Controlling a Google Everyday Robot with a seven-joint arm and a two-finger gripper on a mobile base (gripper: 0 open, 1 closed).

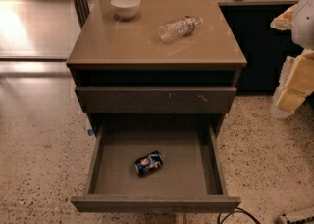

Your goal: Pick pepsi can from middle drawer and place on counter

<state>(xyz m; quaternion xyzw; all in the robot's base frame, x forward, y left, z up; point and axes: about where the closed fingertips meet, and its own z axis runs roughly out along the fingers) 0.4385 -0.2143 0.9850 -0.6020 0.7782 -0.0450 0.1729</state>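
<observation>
The pepsi can (148, 163) lies on its side on the grey floor of the open middle drawer (113, 174), near its centre. The counter (122, 41) is the glossy tan top of the dark cabinet. My gripper (287, 56) is at the right edge of the view, beside the cabinet above counter height, well above and to the right of the can. Its cream fingers (294, 85) stand apart and hold nothing. Part of it is cut off by the frame.
A white bowl (125, 6) stands at the counter's back left. A clear plastic bottle (179, 27) lies on its side at the back right. A shut drawer front with small white scuffs (155, 99) is above the open drawer. Speckled floor surrounds the cabinet.
</observation>
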